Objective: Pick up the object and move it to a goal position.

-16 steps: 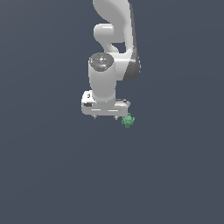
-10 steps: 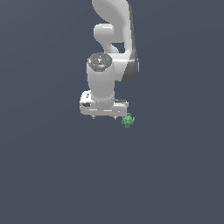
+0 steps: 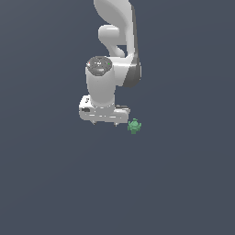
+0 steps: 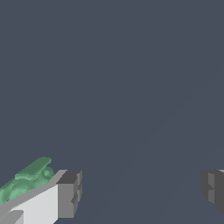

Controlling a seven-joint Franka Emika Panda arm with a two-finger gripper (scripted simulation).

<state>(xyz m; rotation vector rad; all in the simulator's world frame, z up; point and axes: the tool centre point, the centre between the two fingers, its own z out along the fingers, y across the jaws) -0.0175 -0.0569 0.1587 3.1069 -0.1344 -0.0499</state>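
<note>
The object (image 3: 134, 126) is a tiny bright green lumpy thing lying on the dark floor, just past the end of the white gripper (image 3: 105, 122) on the exterior view's right. In the wrist view the object (image 4: 26, 181) shows outside one fingertip (image 4: 69, 194), partly hidden behind that finger, not between the fingers. The other fingertip (image 4: 214, 188) stands far across. The gripper (image 4: 141, 192) is open and empty, and the space between its fingers shows only floor.
The white arm (image 3: 117, 46) rises from the gripper toward the top of the exterior view. A plain dark grey floor (image 3: 55, 183) surrounds everything. No goal marker shows.
</note>
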